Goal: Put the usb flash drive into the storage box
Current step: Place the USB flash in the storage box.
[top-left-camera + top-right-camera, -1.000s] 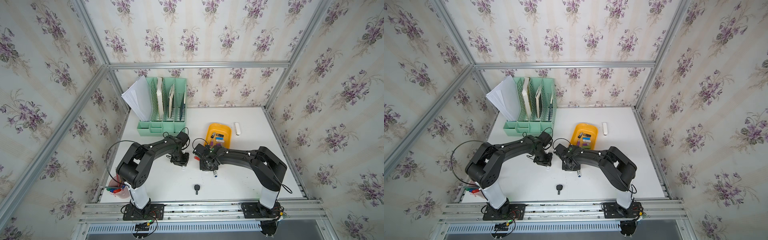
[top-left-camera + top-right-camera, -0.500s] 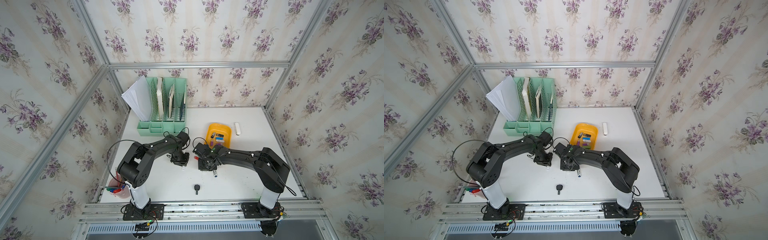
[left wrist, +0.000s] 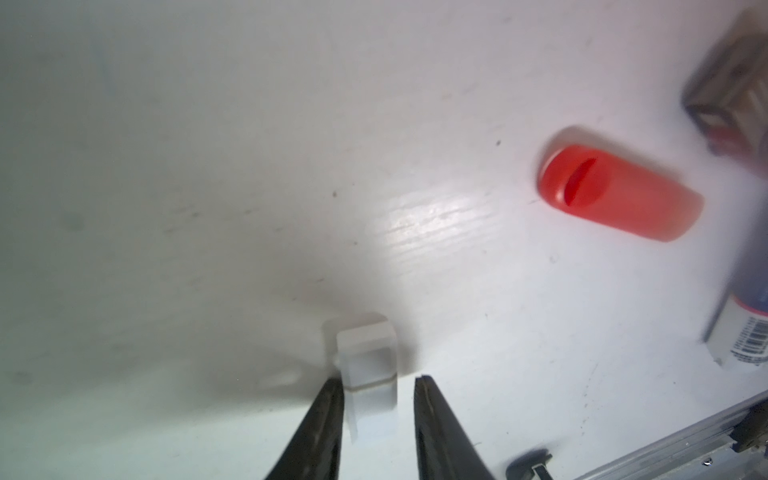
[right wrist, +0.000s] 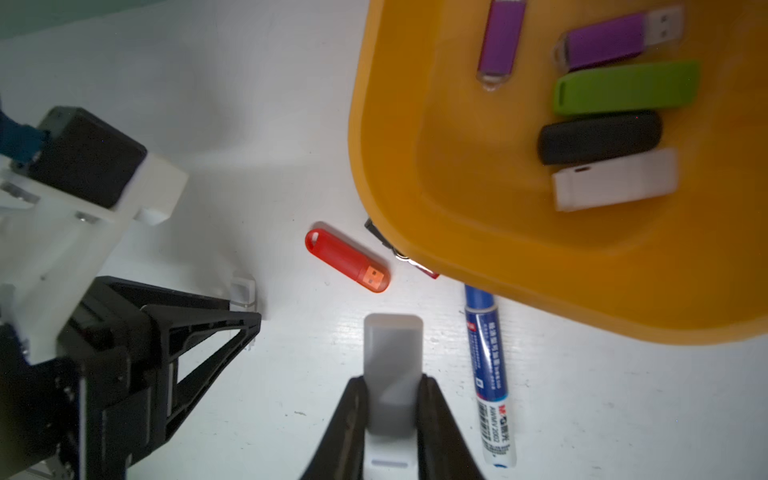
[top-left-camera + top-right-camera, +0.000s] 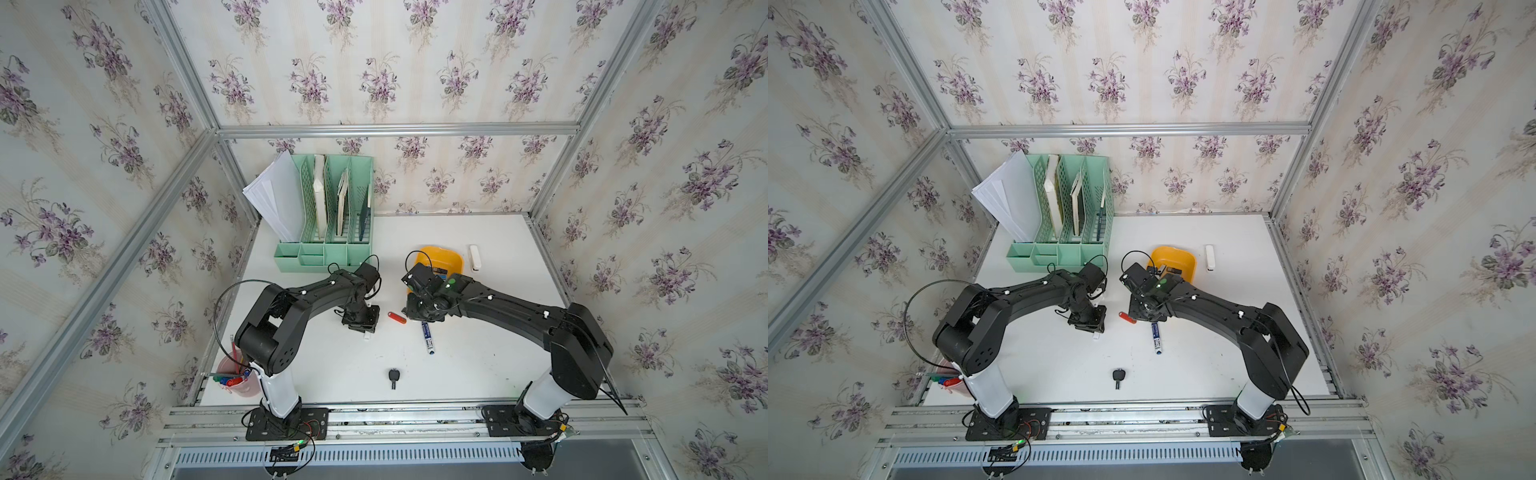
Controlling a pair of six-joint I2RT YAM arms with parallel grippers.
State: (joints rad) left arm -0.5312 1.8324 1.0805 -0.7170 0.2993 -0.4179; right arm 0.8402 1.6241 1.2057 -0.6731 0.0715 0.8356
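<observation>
The right gripper (image 4: 392, 379) is clenched on a white flash drive (image 4: 392, 345). The drive sticks out forward from the jaws, well above the table and near the wall of the yellow box (image 4: 457, 216). I think the step in hand is the carry to the box. To do it well, the arm should first lift the drive over the low wall. It should pass clear of the blue marker (image 4: 488, 365) and the red drive (image 4: 347, 262), then let go low over a bare part of the floor. The left gripper (image 3: 378, 380) is released, its jaws loose around another small flash drive (image 3: 365, 357). The white drive looks flat and smooth, with rounded corners and no metal plug showing.
</observation>
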